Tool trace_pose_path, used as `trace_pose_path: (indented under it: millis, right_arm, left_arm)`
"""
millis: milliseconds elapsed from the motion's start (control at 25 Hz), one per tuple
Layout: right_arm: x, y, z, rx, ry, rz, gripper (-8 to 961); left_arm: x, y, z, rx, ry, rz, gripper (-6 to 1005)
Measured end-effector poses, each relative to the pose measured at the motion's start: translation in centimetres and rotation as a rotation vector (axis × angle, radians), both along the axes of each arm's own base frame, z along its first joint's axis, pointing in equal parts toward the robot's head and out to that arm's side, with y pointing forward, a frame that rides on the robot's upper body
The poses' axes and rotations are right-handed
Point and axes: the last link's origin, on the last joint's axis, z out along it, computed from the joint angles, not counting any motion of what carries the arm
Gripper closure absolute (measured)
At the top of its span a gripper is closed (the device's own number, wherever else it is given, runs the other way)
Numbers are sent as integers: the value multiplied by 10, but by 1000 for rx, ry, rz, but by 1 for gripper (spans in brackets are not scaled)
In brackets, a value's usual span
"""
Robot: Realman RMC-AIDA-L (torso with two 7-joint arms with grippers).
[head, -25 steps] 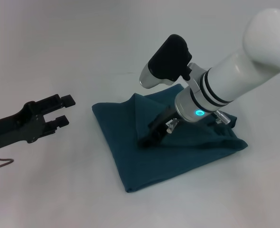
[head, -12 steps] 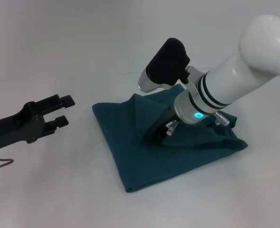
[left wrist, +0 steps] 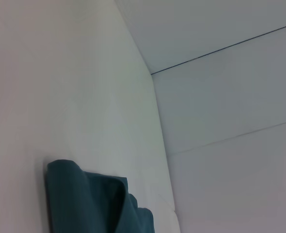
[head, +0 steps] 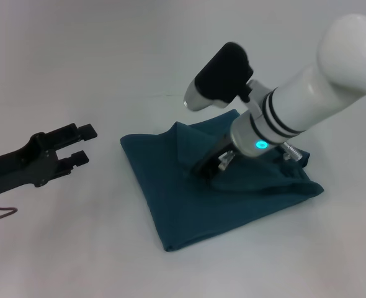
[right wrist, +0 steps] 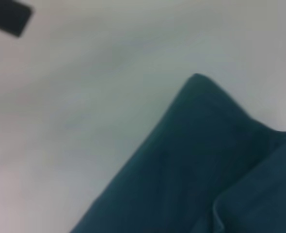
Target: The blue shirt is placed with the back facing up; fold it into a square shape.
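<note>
The blue shirt [head: 189, 208] lies folded into a rough square on the white table, with a raised fold along its far left part. It also shows in the left wrist view [left wrist: 85, 204] and the right wrist view [right wrist: 191, 170]. My right gripper [head: 203, 167] is low over the middle of the shirt, its black tip against the cloth. My left gripper [head: 85, 144] is open and empty, hovering off the shirt's left side, a short gap from its edge.
The white table [head: 77, 248] surrounds the shirt on all sides. My white right arm [head: 307, 99] reaches in from the upper right above the shirt's far right part. A wall with seams stands beyond the table [left wrist: 220, 97].
My right gripper has closed on the cloth, at about the same spot over the shirt. The left arm has not moved. The shirt's outline is about the same.
</note>
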Motion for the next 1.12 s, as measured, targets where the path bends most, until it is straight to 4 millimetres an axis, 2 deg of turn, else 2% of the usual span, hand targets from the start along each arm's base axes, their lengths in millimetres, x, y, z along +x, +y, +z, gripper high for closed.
trace_pose_path:
  millis: [280,600,1120]
  right_arm:
    - [1,8,24,128,-8,-16,929]
    - [1,28,64,275,-27,-21,903]
    - [10,40,72,362,-99,4,860]
  left_arm:
    - [-1,0,2,8,-5,2,215]
    - [-1,-1,2,7,-7,2,215]
    - [-2,0,2,8,-2,6,214]
